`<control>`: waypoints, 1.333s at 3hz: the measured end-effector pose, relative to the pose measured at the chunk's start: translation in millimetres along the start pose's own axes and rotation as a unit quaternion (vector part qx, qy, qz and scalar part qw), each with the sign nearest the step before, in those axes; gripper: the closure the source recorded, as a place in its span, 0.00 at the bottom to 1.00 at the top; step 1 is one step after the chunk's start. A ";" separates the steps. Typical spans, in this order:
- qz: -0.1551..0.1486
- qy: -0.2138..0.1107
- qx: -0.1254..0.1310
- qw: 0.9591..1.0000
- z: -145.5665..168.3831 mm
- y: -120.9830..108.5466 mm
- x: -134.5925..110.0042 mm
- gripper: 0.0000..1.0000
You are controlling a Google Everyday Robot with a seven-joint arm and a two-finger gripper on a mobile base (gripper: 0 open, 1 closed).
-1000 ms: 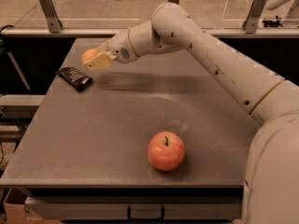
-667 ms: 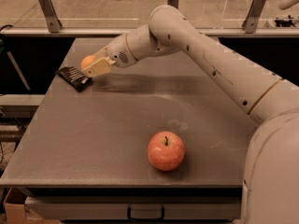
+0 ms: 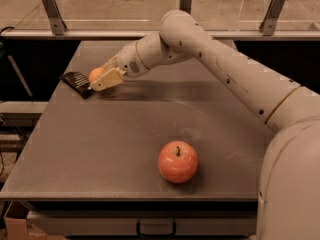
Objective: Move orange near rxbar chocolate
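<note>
The orange (image 3: 95, 74) is a small round fruit between the fingers of my gripper (image 3: 101, 79), low over the table's far left. The gripper is opening to release it. The rxbar chocolate (image 3: 76, 83) is a flat dark bar lying on the table just left of the orange, almost touching it. My arm reaches in from the right, across the far part of the table. The gripper's fingers hide part of the orange.
A larger red-yellow apple (image 3: 178, 161) with a stem stands near the front middle of the grey table (image 3: 125, 129). Metal posts (image 3: 52, 10) and a rail run along the back edge. The table's left edge is close to the bar.
The gripper has carried the orange down and slightly forward, closer to the table surface and to the dark bar. The apple has not moved.
</note>
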State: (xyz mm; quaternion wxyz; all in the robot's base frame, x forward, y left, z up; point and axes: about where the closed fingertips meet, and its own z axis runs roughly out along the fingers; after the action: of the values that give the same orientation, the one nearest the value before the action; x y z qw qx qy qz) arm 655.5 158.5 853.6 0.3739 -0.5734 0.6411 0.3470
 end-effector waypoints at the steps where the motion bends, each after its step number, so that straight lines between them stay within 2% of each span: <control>1: -0.001 0.004 -0.003 1.000 0.9 -0.1 5.0 0.00; 2: -0.001 0.004 -0.002 1.000 1.3 -0.4 5.6 0.00; 3: -0.007 -0.001 0.026 1.000 -14.6 -10.2 -1.1 0.00; 4: -0.023 -0.009 0.110 0.994 -75.5 -33.3 -19.0 0.00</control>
State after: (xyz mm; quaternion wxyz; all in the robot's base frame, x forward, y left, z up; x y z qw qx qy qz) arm 683.7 98.1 905.9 0.4486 -0.5401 0.6587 0.2704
